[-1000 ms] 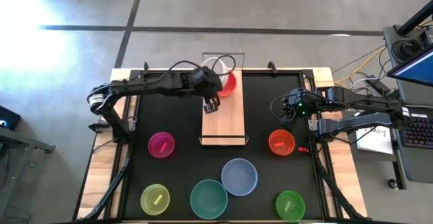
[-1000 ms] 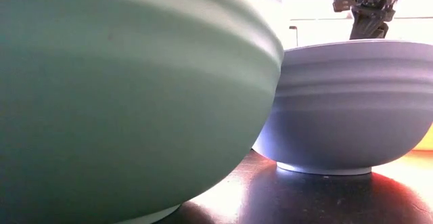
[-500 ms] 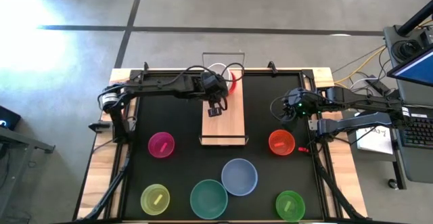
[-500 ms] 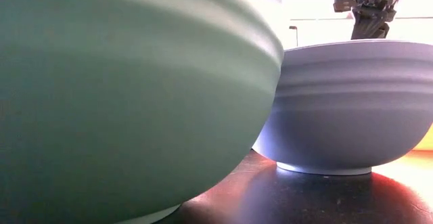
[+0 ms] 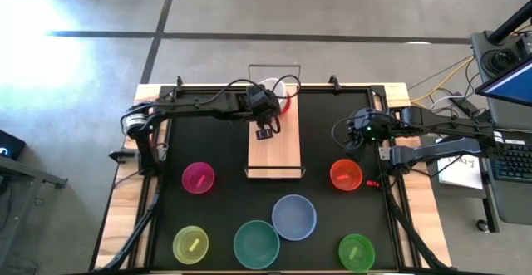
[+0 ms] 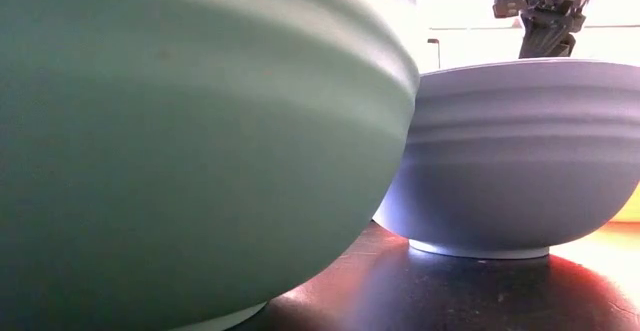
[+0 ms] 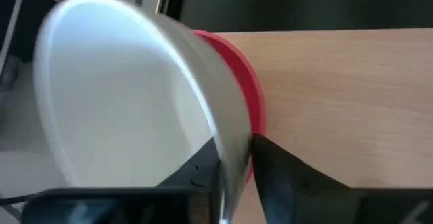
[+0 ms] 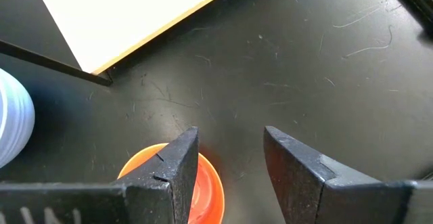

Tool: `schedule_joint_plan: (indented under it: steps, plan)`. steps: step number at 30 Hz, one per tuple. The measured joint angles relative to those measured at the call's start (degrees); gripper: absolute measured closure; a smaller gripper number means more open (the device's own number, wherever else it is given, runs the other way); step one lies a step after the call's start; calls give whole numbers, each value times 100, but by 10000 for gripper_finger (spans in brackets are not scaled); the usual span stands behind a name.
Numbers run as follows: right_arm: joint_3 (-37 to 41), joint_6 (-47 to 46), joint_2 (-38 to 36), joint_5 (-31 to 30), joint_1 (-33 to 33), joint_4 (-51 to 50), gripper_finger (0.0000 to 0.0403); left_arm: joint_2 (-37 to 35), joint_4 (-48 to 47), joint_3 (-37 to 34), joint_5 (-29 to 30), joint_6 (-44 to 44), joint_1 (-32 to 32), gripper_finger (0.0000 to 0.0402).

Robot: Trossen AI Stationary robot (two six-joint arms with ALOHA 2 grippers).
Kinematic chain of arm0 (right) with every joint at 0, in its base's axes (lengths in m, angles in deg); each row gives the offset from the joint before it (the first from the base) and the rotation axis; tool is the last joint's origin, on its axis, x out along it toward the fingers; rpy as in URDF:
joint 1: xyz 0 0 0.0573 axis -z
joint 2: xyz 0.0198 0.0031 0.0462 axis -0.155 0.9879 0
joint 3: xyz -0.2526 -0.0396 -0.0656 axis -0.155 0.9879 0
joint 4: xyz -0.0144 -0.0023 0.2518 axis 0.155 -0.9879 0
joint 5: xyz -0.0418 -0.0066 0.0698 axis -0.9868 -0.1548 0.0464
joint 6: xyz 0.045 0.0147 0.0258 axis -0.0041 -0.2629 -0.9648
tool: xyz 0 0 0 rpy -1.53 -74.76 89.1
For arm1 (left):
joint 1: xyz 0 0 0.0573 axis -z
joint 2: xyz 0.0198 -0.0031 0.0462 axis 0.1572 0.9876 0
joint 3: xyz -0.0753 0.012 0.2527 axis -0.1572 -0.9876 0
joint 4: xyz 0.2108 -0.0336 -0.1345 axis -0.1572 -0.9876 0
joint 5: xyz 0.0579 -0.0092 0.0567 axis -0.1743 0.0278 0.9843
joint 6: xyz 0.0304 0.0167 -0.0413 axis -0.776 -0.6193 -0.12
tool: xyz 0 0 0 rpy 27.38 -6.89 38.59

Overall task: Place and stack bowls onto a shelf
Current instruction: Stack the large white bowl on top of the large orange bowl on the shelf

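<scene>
While the left gripper (image 5: 264, 130) sits over the shelf (image 5: 276, 150) at twelve o'clock on the bench (image 5: 320, 142), its fingers (image 7: 284, 173) straddle the white bowl's (image 7: 115, 95) rim, tilted over a red bowl (image 7: 252, 105); right gripper (image 5: 347, 135), fingers spread, hovers empty near the orange bowl (image 5: 346, 174) at three o'clock
</scene>
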State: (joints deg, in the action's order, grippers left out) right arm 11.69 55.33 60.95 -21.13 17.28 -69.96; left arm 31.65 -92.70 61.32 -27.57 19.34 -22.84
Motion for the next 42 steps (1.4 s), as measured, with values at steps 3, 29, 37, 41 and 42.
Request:
schedule_joint_plan:
  steps: [3, 29, 37, 41, 42]
  plan:
    - [0, 0, 0, 0, 0, 0, 248, 2, 129, 0, 64, -21, -3, 314]
    - [0, -2, 2, 0, 0, -13, 248, 96, -121, 254, -983, -150, 69, 312]
    - [0, 0, 2, 0, 2, -15, 248, 1, -107, 290, -145, -301, 71, 326]
    - [0, 0, 2, -2, 2, -15, 248, -33, -96, 319, -57, -303, 56, 326]
    - [0, 0, 2, -2, 2, -14, 248, -29, -99, 321, -59, -305, 56, 326]
